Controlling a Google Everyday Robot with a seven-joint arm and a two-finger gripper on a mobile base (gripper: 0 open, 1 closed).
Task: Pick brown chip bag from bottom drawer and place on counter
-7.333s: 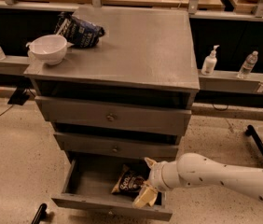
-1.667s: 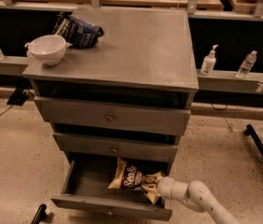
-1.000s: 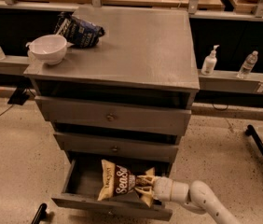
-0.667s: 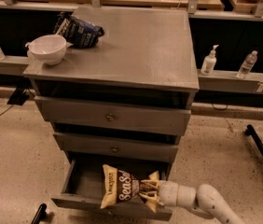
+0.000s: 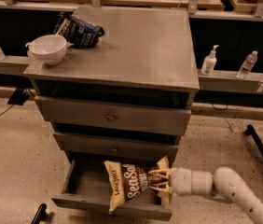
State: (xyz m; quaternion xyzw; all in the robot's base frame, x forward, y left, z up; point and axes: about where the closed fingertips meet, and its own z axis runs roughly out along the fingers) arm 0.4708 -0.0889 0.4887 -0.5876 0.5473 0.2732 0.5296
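The brown chip bag (image 5: 130, 182), dark brown with tan ends and white "Sea Salt" lettering, hangs on its side over the front of the open bottom drawer (image 5: 108, 205). My gripper (image 5: 162, 183) is shut on the bag's right end and holds it clear of the drawer floor. The white arm runs off to the lower right. The grey metal counter (image 5: 136, 41) is above, on top of the cabinet.
A white bowl (image 5: 47, 48) and a dark blue chip bag (image 5: 79, 31) sit at the counter's back left. Two shallower drawers with knobs (image 5: 109, 117) are closed above. Bottles (image 5: 209, 60) stand on a ledge at right. A black stand leg (image 5: 262, 148) lies on the floor.
The gripper has taken hold of the brown bag inside the drawer, and it now hangs over the drawer's front edge.
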